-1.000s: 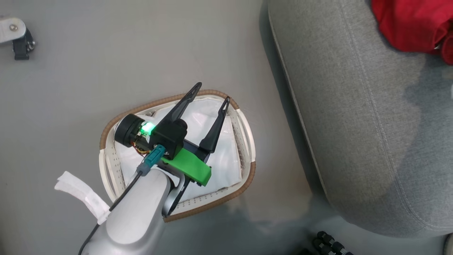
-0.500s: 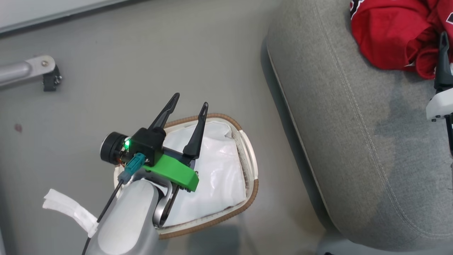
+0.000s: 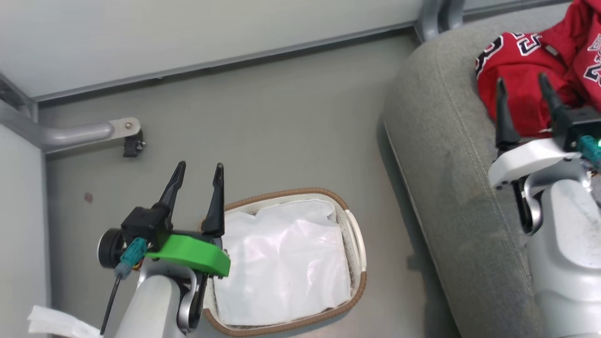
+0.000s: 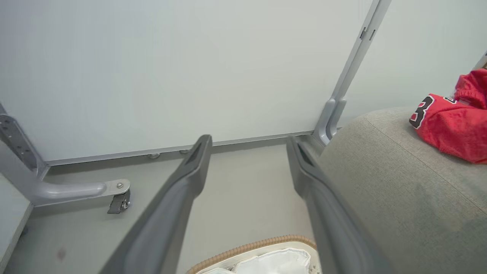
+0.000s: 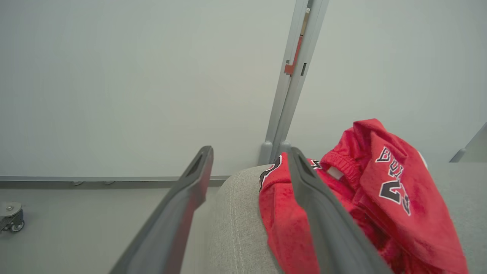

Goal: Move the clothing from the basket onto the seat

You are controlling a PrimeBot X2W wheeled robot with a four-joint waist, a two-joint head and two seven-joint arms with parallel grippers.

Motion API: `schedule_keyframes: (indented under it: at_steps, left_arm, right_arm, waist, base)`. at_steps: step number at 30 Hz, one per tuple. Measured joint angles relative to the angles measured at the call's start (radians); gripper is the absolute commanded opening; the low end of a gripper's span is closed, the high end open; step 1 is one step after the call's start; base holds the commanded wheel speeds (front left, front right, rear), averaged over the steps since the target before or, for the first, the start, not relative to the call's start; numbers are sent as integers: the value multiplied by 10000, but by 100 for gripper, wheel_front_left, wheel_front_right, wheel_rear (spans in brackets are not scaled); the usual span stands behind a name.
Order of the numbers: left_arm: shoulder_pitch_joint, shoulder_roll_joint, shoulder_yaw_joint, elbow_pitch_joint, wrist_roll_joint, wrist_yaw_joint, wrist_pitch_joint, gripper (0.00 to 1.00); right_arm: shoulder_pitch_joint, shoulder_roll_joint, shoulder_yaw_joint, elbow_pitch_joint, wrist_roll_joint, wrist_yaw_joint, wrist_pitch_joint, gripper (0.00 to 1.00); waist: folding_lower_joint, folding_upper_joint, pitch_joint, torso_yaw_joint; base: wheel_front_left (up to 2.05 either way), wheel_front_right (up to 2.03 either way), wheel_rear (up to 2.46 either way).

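Transfer judged complete: clothing point(image 3: 530, 70) lies heaped on seat point(image 3: 450, 188), basket point(image 3: 359, 281) holds only its liner point(image 3: 281, 263), left gripper point(image 3: 200, 165) and right gripper point(image 3: 520, 79) stand spread and empty; next move calls merely for retracting both

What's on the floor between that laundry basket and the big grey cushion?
Nothing. In the head view, a bare strip of grey floor separates the basket from the seat.

You see grey floor point(image 3: 263, 117), a pale wall panel point(image 3: 188, 33) behind it, and a metal frame leg point(image 3: 80, 134) ending in a caster point(image 3: 134, 146).
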Motion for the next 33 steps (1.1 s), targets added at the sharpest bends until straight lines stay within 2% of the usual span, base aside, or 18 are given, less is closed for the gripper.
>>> schedule_keyframes:
  at_steps: [7, 15, 24, 33]
  left_arm:
    - [694, -50, 719, 67, 90, 42, 0, 100]
    - [1462, -69, 1310, 203, -59, 38, 0, 100]
    - [2192, -75, 1651, 199, -265, 38, 0, 100]
    - [2544, -79, 1618, 0, -347, 98, 0, 100]
  right_arm:
    - [878, 581, 265, 61, 389, 0, 0, 100]
    - [2179, 686, 1037, 33, 1135, 0, 0, 100]
    - [3460, 683, 1312, -702, 1379, 0, 0, 100]
    - [4069, 681, 1448, -1055, 1452, 0, 0, 100]
  waist:
    - [0, 0, -631, 599]
    - [0, 0, -1323, 1017]
    - [0, 0, -1886, 1226]
    - [0, 0, -2066, 1096]
  base:
    - [0, 0, 0]
    - [0, 0, 0]
    - [0, 0, 0]
    - [0, 0, 0]
